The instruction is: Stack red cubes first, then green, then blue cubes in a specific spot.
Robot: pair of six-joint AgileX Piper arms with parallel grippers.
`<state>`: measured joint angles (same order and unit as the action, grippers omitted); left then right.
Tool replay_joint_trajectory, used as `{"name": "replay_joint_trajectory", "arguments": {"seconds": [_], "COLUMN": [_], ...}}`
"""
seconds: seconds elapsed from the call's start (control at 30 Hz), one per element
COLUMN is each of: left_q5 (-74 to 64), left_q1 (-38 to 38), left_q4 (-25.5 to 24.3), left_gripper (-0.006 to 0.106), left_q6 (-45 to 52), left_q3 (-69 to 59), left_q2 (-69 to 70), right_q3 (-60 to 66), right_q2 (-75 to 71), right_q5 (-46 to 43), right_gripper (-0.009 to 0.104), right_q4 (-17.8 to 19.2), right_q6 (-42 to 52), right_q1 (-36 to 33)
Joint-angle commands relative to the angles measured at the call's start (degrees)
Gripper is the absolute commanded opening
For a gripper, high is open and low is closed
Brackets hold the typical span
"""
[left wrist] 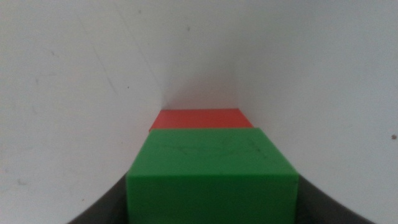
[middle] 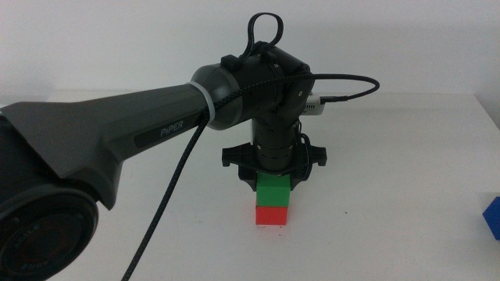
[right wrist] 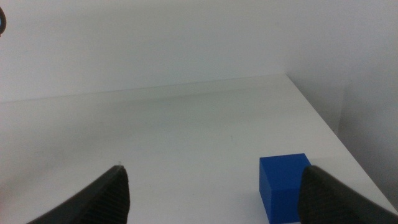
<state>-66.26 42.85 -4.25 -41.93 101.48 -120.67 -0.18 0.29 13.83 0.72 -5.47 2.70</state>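
Note:
The green cube [middle: 273, 190] rests on top of the red cube [middle: 272, 215] on the white table [middle: 375, 195], a little right of the middle. My left gripper [middle: 271, 178] reaches down from the left and is shut on the green cube, whose top hides behind the jaws. In the left wrist view the green cube [left wrist: 211, 174] fills the gap between the jaws, with the red cube [left wrist: 200, 117] showing beyond it. The blue cube [middle: 492, 217] sits at the table's right edge. My right gripper [right wrist: 214, 169] is open and empty, close to the blue cube [right wrist: 284, 185].
The left arm's thick dark body [middle: 94, 140] and its cable [middle: 168, 203] cross the left half of the middle view. The table's right edge [right wrist: 336, 140] lies close to the blue cube.

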Motion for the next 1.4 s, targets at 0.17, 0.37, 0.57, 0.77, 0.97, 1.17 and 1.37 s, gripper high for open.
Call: {"name": "replay_joint_trajectory", "arguments": {"seconds": [0.17,0.37,0.57,0.77,0.97,1.17,1.37], "left_q5": [1.0,0.2,-3.7,-3.7,12.4,12.5,12.1], "left_q1": [0.0,-0.3,-2.0,-4.7,-5.8,-5.8,-5.8], "left_q4": [-1.3,-3.4,1.0,6.1,8.4,9.7,9.8], "left_gripper": [0.052,0.094,0.094,0.094,0.094,0.094,0.094], "left_q6": [-2.0,7.5,27.3,39.2,37.6,35.1,34.0], "left_q3": [0.4,1.2,6.4,-6.1,-35.4,-41.0,-39.8], "left_q2": [-0.2,1.3,12.8,34.5,60.3,70.8,71.3], "right_q3": [0.2,0.2,0.2,0.2,0.2,0.2,0.2], "right_q2": [-0.3,-0.3,-0.3,-0.3,-0.3,-0.3,-0.3], "right_q5": [-0.5,-0.5,-0.5,-0.5,-0.5,-0.5,-0.5], "right_gripper": [0.085,0.085,0.085,0.085,0.085,0.085,0.085], "right_q4": [0.4,0.4,0.4,0.4,0.4,0.4,0.4], "right_q6": [0.2,0.2,0.2,0.2,0.2,0.2,0.2], "right_q1": [0.1,0.1,0.1,0.1,0.1,0.1,0.1]}}
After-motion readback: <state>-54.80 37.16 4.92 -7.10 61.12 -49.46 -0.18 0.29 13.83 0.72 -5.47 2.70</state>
